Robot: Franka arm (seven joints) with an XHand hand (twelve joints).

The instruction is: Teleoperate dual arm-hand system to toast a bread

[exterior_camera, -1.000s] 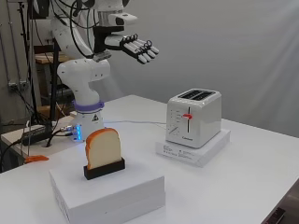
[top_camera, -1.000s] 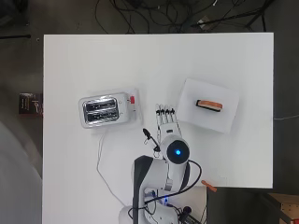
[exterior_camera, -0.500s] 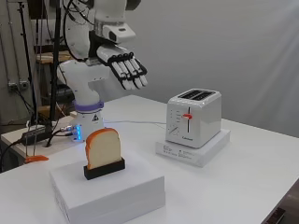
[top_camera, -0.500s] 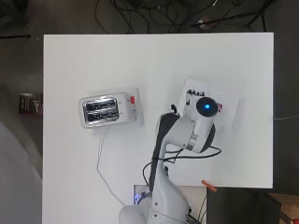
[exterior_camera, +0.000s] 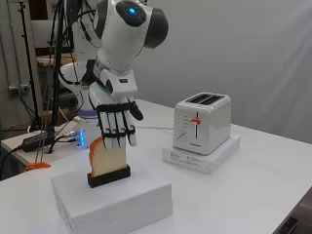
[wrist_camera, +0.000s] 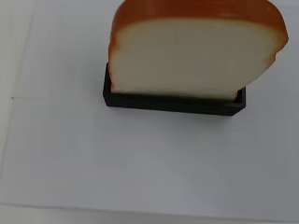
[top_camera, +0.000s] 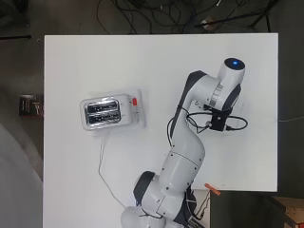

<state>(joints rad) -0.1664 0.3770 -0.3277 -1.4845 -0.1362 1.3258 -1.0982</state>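
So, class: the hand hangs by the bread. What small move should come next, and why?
Probably lower the black and white hand and curl its straight fingers round the brown-crusted bread slice, which stands upright and ungrasped in its black holder.

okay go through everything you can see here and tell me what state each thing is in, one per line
Bread: upright in its black holder, not yet gripped.
Hand: open, fingers straight and pointing down, in front of the bread.
Toaster: slots empty, red lever up.
White box: flat on the table, carrying the holder.
Toaster cord: slack across the table.
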